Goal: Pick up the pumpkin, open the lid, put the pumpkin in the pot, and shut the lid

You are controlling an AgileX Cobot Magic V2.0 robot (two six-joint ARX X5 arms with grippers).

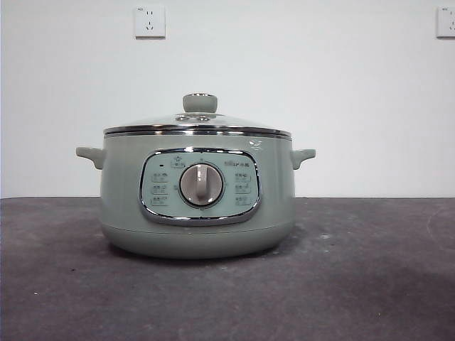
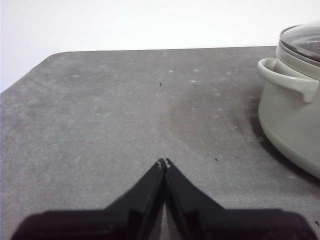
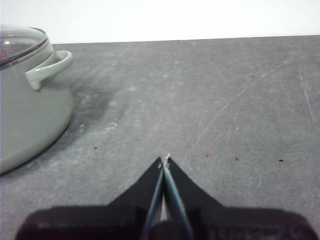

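Resting low over the dark grey table, the left gripper has its two black jaws pressed tip to tip, with nothing between them. Bare tabletop stretches ahead of it, scuffed and flecked with pale marks. Off to its right side stands the pot, well apart from the jaw tips, showing one small side handle and the curve of its sage-green wall.

The right gripper sits the same way on the other side: jaws closed to a thin seam, holding nothing, above the scratched table surface. The pot lies to its left, well clear of the tips, with its other handle sticking out toward that arm.

In the front view neither arm shows. The pot stands in the middle of the table, upright, its control panel with the grey dial facing the near edge. The lid is seated on the pot, its chrome rim lying flat along the pot's rim all the way round and the sage-green knob upright at the centre.

The pumpkin shows in none of the three views; whether it lies under the glass cannot be told, as the lid shows only reflections. Behind the table is a white wall with a socket high on the left and another at the right edge.
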